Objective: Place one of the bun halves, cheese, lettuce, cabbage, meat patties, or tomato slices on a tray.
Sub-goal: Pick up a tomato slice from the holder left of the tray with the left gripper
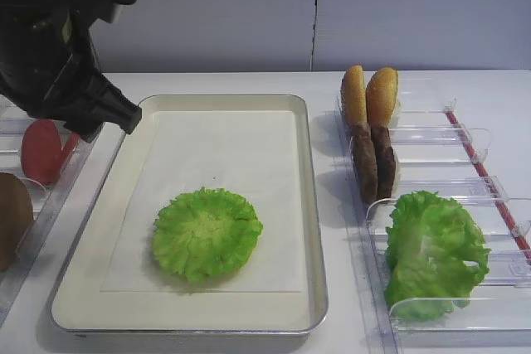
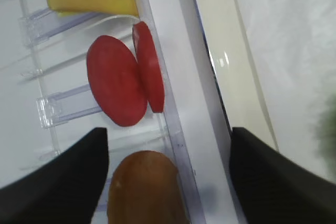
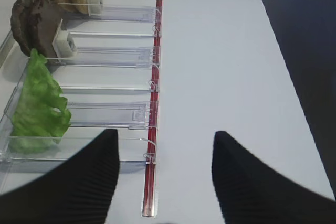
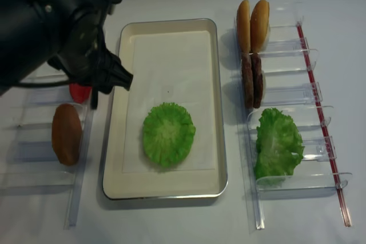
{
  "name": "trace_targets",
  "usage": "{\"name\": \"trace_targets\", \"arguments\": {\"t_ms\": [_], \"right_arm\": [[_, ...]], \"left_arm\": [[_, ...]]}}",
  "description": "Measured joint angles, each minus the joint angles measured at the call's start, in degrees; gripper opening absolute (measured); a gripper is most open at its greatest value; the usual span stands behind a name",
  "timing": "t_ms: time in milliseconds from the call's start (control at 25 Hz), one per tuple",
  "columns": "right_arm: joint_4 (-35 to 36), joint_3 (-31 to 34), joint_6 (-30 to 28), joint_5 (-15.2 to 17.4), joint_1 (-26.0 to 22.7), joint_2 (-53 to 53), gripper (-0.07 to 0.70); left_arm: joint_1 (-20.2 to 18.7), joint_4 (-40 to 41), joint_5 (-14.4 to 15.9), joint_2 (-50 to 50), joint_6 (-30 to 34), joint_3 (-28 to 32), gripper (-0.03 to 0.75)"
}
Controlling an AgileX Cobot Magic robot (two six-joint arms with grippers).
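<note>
Left fingers point(image 2: 168, 177): spread wide, empty, above the left bin's tomato slices point(image 2: 126, 82).
Right fingers point(image 3: 165, 177): spread wide, empty, short of the right bin point(image 3: 105, 56).
Tray point(image 1: 309, 205): middle of the desk point(image 4: 189, 221); round green leaf point(image 1: 206, 232) on its paper liner point(image 1: 224, 155), near end.
Tomato slices: upright in the left bin, just left of the tray.

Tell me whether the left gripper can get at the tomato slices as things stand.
Probably yes. The left gripper hangs open just above the clear bin, and the two tomato slices stand on edge ahead of its fingers, nothing covering them. The brown bun-like piece sits closer, but not over them.
</note>
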Motion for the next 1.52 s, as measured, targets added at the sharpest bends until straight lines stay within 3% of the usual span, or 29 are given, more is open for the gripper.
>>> {"name": "trace_targets", "arguments": {"t_ms": [880, 1200, 1520], "right_arm": [[0.0, 0.0, 0.0, 0.0, 0.0, 0.0, 0.436], [0.0, 0.0, 0.0, 0.0, 0.0, 0.0, 0.436], [0.0, 0.0, 0.0, 0.0, 0.0, 0.0, 0.436]], "left_arm": [[0.0, 12.4, -1.6, 12.6, -8.0, -2.3, 0.365], [3.5, 12.3, -2.1, 14.9, -9.3, -2.9, 0.364], [4.0, 9.4, -6.5, 15.3, -9.4, -3.1, 0.361]]}}
